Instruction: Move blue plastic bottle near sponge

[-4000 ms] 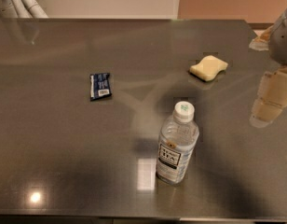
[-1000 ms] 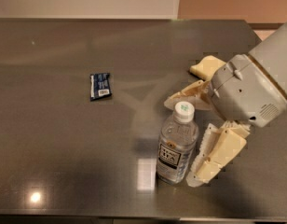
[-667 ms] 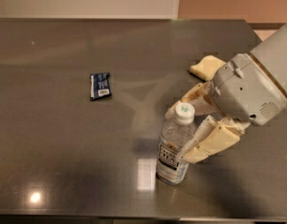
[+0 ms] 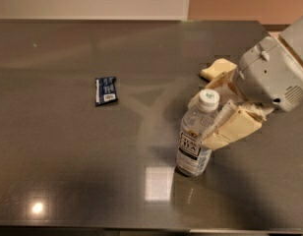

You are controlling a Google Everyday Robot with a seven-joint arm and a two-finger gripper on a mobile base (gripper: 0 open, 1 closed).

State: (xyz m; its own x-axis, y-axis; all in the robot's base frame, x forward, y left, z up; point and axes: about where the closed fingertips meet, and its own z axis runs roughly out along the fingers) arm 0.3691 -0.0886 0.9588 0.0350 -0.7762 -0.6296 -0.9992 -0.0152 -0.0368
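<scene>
Half the sponge (image 4: 218,68) hides behind the claw (image 4: 204,123) at the blue plastic bottle (image 4: 192,150), grip unclear.

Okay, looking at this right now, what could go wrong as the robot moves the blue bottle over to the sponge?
1. The hand sits high on the blue plastic bottle, near its neck. The bottle is tall and upright, so it could tip or swing when pushed or lifted.
2. The sponge lies just behind the hand and is partly hidden by it. The hand might knock the sponge away or set the bottle down on it.
</scene>
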